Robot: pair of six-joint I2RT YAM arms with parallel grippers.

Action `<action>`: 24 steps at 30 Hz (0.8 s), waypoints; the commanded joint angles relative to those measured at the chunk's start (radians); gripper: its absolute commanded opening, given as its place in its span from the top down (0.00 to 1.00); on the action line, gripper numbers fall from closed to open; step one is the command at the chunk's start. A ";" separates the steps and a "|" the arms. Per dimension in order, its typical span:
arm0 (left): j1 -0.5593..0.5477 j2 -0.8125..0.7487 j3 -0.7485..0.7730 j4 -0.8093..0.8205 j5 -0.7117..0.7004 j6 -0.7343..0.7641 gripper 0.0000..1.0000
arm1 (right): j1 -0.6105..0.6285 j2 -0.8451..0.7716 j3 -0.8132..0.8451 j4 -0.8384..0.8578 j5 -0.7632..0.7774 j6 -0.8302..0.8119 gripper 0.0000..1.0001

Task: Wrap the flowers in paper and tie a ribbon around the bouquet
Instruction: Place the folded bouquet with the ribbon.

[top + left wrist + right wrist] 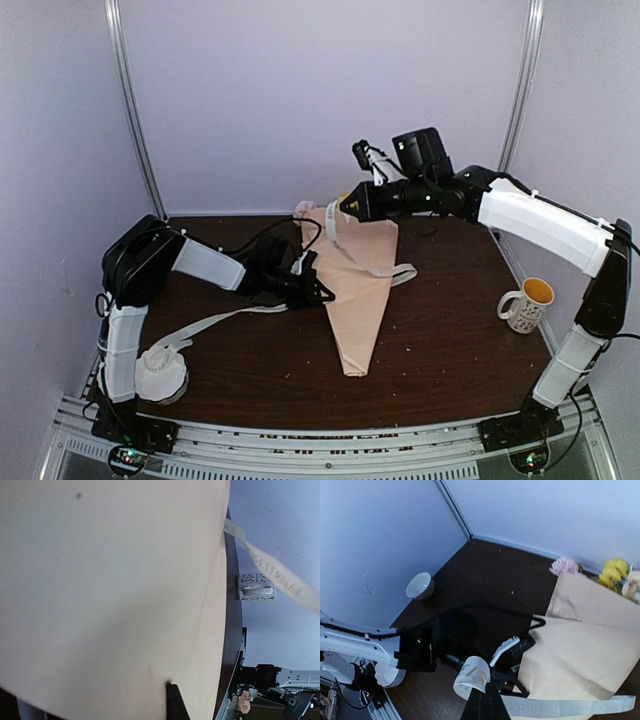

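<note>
bowl point(160, 376): white, scalloped rim, near-left corner of table point(450, 345). No marking seen.
ribbon point(222, 321): cream. One run goes from the bowl toward the left gripper. Another stretch point(560, 708) lies out past the cone's right side. Grey print runs along it in both wrist views, too blurred to read.
left gripper point(322, 293): low over the table at the bouquet's left edge, fingers pressed together. Can't tell whether anything is nipped between them. Its wrist view is nearly filled by peach surface.
bouquet point(356, 290): peach-pink cone lying flat mid-table, pointed tail toward the near edge, mouth toward the back wall. No print on it.
flowers point(614, 572): yellow and pink heads poking from the cone's mouth.
right gripper point(340, 208): raised over the mouth end, pinching a loop of ribbon. The loop curls above its fingertips in the right wrist view.
mug point(527, 303): white, patterned, yellow inside, upright by the right edge, well apart from the bouquet. Pattern not legible.
</note>
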 commanded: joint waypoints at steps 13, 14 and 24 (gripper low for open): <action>-0.005 -0.026 0.016 -0.056 -0.015 0.052 0.86 | -0.049 0.364 -0.236 0.056 0.000 0.200 1.00; -0.005 -0.043 0.021 -0.086 -0.030 0.069 0.81 | -0.053 0.376 -0.239 0.052 0.007 0.209 1.00; 0.003 -0.242 0.127 -0.591 -0.237 0.407 0.41 | -0.065 0.415 -0.286 0.080 -0.014 0.238 1.00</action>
